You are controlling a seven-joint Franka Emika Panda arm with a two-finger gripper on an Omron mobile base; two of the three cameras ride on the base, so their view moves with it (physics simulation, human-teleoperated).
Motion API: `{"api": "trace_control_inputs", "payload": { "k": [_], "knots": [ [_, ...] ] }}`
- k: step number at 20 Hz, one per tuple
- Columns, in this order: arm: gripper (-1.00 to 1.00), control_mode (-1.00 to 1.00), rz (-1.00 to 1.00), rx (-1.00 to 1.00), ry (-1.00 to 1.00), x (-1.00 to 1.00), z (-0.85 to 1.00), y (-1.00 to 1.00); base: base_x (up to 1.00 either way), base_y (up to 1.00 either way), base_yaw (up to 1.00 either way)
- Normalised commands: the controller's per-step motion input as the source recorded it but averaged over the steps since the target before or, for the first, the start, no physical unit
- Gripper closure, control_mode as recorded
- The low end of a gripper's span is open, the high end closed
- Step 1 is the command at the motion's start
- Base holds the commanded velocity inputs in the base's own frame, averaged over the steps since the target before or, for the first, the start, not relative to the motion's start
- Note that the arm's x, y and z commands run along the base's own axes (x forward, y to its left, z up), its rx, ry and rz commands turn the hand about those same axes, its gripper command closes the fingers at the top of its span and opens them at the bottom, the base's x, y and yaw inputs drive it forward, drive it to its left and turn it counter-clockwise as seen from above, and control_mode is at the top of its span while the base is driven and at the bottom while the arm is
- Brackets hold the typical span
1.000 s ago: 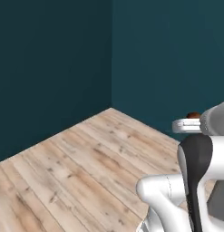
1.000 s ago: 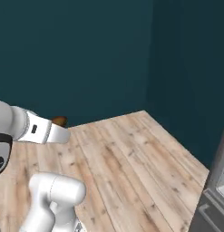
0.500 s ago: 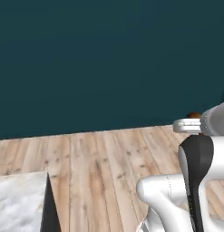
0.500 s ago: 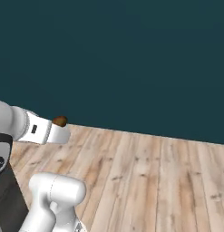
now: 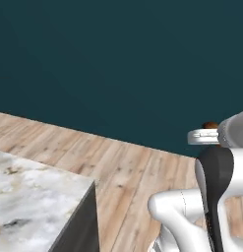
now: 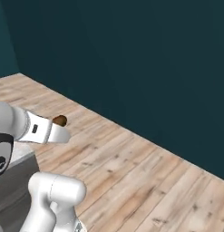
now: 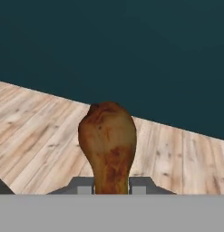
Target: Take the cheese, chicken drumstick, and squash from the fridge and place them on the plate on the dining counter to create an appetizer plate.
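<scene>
chicken drumstick [image 7: 107, 145] clamped at its narrow end between the two fingers of the gripper [image 7: 111, 186], thick end pointing away from the hand. arm folded, forearm level, hand held high over the wooden floor [image 6: 145, 181]. corner of the dining counter [image 5: 34, 206] at lower left.

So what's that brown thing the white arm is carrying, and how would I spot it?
Start at the dark teal wall and the pale wooden floor below it. In front of them, the tool is shut on the chicken drumstick, its fat end away from the tool. It is the one glossy reddish-brown lump among flat teal, wood and a marble counter corner.
</scene>
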Motion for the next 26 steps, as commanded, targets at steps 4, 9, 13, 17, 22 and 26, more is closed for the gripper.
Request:
{"api": "trace_control_inputs", "payload": {
  "k": [4, 9, 13, 17, 22, 26],
  "knots": [
    [1.0, 1.0, 0.0, 0.0, 0.0, 0.0, 0.0, 0.0, 0.97, -0.91, 0.52],
    [1.0, 1.0, 0.0, 0.0, 0.0, 0.0, 0.0, 0.0, 1.0, -0.42, 0.6],
    [1.0, 1.0, 0.0, 0.0, 0.0, 0.0, 0.0, 0.0, 1.0, -0.14, 0.77],
    [1.0, 1.0, 0.0, 0.0, 0.0, 0.0, 0.0, 0.0, 1.0, -0.25, 0.77],
    [1.0, 1.0, 0.0, 0.0, 0.0, 0.0, 0.0, 0.0, 0.93, -0.66, 0.63],
    [1.0, 1.0, 0.0, 0.0, 0.0, 0.0, 0.0, 0.0, 0.69, -0.96, 0.54]
  ]
}}
